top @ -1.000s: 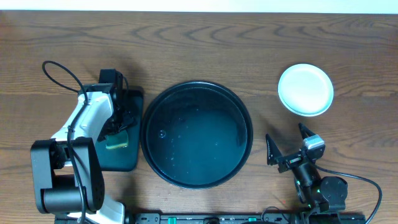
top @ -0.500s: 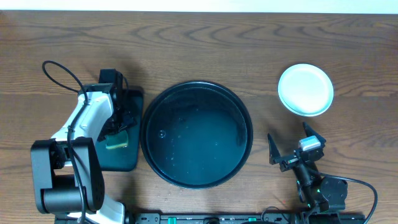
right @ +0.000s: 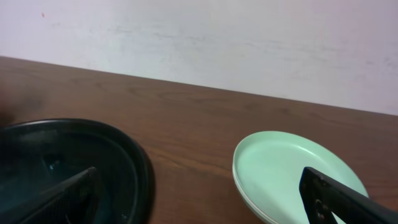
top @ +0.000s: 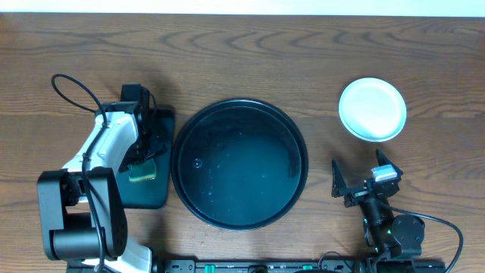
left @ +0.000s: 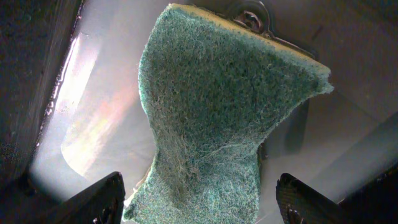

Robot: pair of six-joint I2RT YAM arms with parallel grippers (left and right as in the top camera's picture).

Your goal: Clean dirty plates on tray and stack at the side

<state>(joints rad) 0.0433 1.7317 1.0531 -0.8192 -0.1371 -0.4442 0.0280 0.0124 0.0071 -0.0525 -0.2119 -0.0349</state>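
The plates (top: 372, 109) sit piled on the table (top: 303, 45) right of the tray (top: 239, 163), look light, hard and slippery, best pinched at the rim, while the left jaws and right jaws both stand wide apart.

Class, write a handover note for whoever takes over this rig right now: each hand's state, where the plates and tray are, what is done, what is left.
Left hand: open, over the green sponge in the small rectangular tray, not gripping it.
Right hand: open and empty, just short of the plates.
Plates: stacked on the table, right of the round black tray, which holds no plate.
Done: tray cleared, plates stacked.
Left: seemingly nothing; the number of plates in the stack is unclear.
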